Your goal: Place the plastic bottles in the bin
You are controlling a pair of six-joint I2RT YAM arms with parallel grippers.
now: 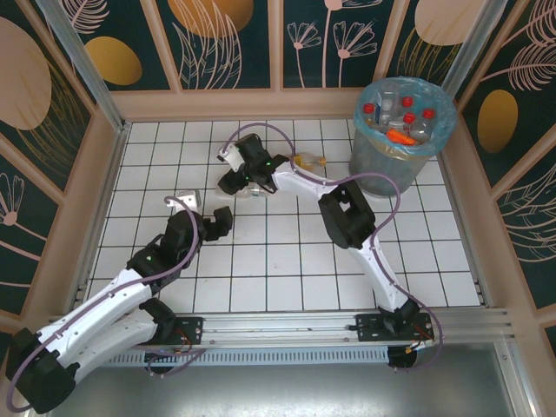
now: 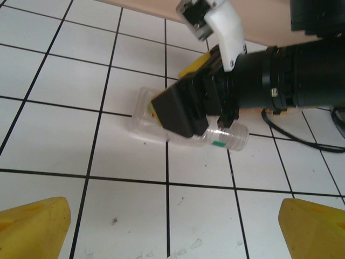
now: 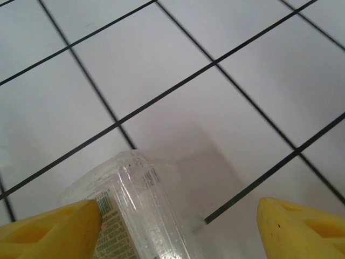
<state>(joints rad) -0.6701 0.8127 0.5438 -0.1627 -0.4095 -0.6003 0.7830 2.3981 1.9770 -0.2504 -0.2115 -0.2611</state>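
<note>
The clear bottle (image 2: 223, 140) lies on its side mid-table, well apart from the bin (image 1: 382, 169). We judge the pick-up is in hand: the right gripper (image 3: 178, 229) straddles it, jaws wide, nothing gripped yet. Next we need a square close. The left gripper (image 2: 172, 229) hovers spread and empty. Around them are white gridded tiles (image 1: 287, 261) and leaf-patterned walls (image 1: 226, 43).

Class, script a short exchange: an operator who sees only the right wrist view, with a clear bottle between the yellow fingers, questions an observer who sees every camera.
Operator: Where is the bin?
Observer: The bin stands in the far right corner, with capped bottles already inside.
Operator: Besides this clear bottle, are any left out?
Observer: Yes, another bottle lies just left of the bin.
</note>
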